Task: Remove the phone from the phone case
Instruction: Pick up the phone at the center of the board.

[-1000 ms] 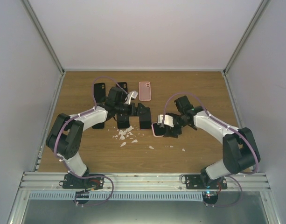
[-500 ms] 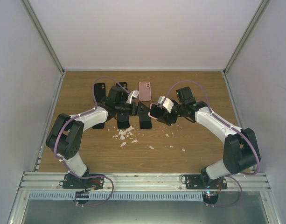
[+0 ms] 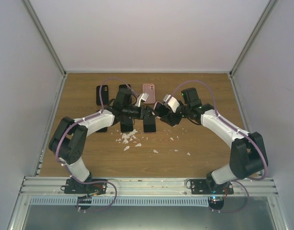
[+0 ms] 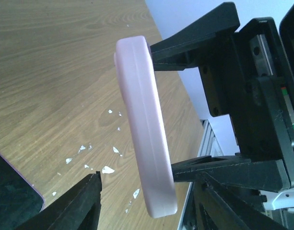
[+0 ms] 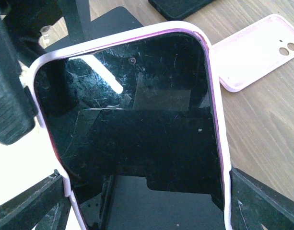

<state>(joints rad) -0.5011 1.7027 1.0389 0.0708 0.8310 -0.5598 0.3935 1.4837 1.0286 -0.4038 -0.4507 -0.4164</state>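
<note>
The phone [image 5: 137, 134], dark screen facing the right wrist camera, sits in a pale pink phone case [image 5: 217, 120]. My right gripper [image 5: 144, 191] is shut across its width and holds it off the table. In the top view the cased phone [image 3: 158, 106] hangs mid-table between both grippers. My left gripper [image 3: 149, 111] has come up to its free end. The left wrist view shows the case [image 4: 144, 124] edge-on between the left gripper [image 4: 149, 179] jaws. A clear gap remains on the side of its left finger [image 4: 84, 203], so that gripper is open.
An empty pink case [image 3: 148, 91] lies just behind the grippers, also seen in the right wrist view [image 5: 262, 48]. Black cases or phones [image 3: 149, 124] lie at the back left [image 3: 101, 94] and under the left arm. White crumbs [image 3: 130, 139] litter the wooden table [image 3: 204, 143].
My right arm has carried the cased phone up and back, from near the table to the left gripper. The left gripper's jaws have narrowed around the phone's end.
</note>
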